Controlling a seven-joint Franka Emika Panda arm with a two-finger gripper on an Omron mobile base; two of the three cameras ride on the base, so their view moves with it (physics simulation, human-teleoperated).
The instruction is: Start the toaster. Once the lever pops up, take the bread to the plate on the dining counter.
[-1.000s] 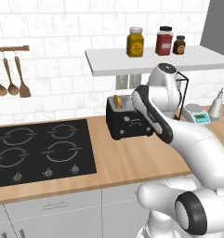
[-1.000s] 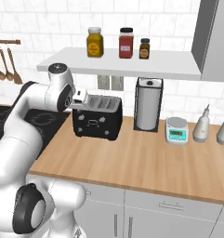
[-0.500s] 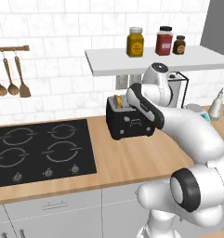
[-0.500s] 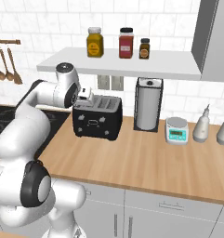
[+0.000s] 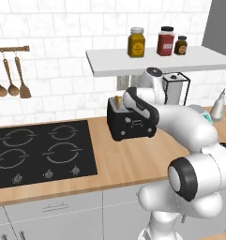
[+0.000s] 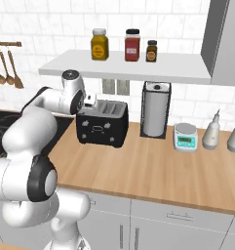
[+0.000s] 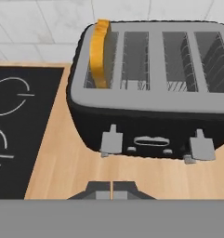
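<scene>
From my remote seat, the hand view looks down on the toaster (image 7: 148, 100), black-bodied with a grey top, filling the frame from about 10 o'clock across to 3 o'clock. The bread (image 7: 100, 52) stands on edge in the slot at the toaster's 10 o'clock end, its golden crust poking above the rim. Two grey levers sit on the front face, the left lever (image 7: 111, 141) at roughly 7 o'clock of the body and the right lever (image 7: 201, 148) at 5 o'clock, with a small oval control between them. My gripper (image 7: 112, 190) sits at 6 o'clock in that view, its two dark tips pressed together with nothing between them, apart from the toaster over bare wood.

In the left base view the toaster (image 5: 131, 123) stands on the wood worktop (image 5: 128, 159), at 3 o'clock from the black hob (image 5: 39, 152), with the bread (image 5: 117, 101) showing at its near left corner and my arm reaching over it. In the right base view the toaster (image 6: 102, 123) sits at 9 o'clock from a paper towel holder (image 6: 155, 110) and a small scale (image 6: 186, 136). Three jars (image 6: 131, 45) line the shelf above.
</scene>
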